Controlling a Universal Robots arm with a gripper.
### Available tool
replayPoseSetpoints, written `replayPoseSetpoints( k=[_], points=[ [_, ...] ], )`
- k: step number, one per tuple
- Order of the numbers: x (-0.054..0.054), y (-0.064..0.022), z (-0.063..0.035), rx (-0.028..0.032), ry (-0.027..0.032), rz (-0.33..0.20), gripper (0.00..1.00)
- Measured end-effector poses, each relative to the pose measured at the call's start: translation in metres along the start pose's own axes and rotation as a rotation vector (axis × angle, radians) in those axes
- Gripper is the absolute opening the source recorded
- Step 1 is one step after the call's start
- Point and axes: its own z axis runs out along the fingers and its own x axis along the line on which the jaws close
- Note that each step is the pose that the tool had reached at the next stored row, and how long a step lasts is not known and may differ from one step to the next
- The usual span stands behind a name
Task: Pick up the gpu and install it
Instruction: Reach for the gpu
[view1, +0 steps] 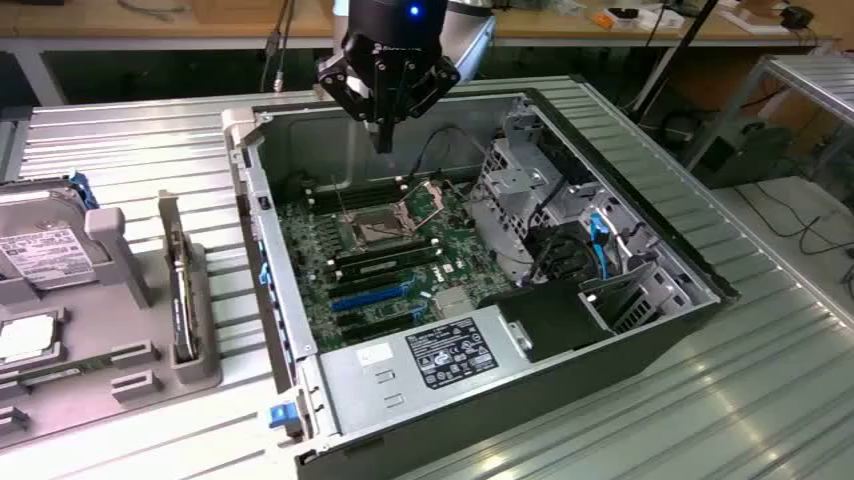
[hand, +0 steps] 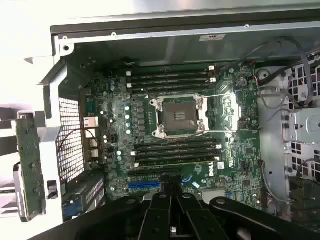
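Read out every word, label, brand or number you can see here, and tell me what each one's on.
On the silver power supply box, black sticker with white print: too small to read.
On the grey hard drive, white label: too blurred to read.
On the green motherboard, white mark: unreadable.
Nothing reads clearly.

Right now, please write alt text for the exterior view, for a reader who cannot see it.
The gripper hangs empty over the motherboard of an open computer case. The gpu stands on edge in a grey holder outside the case, on the exterior view's left, beside a hard drive.
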Motion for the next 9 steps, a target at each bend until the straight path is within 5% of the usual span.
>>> replayPoseSetpoints(
  k=[4,6,9],
  points=[
    [0.003,-0.0002,0.0000,-0.0001,-0.0003,0.000,0.11],
    [0.024,-0.0018,-0.0007,0.0001,-0.0002,0.000,0.11],
    [0.038,-0.0029,-0.0010,-0.0001,-0.0002,0.000,0.11]
  ],
)
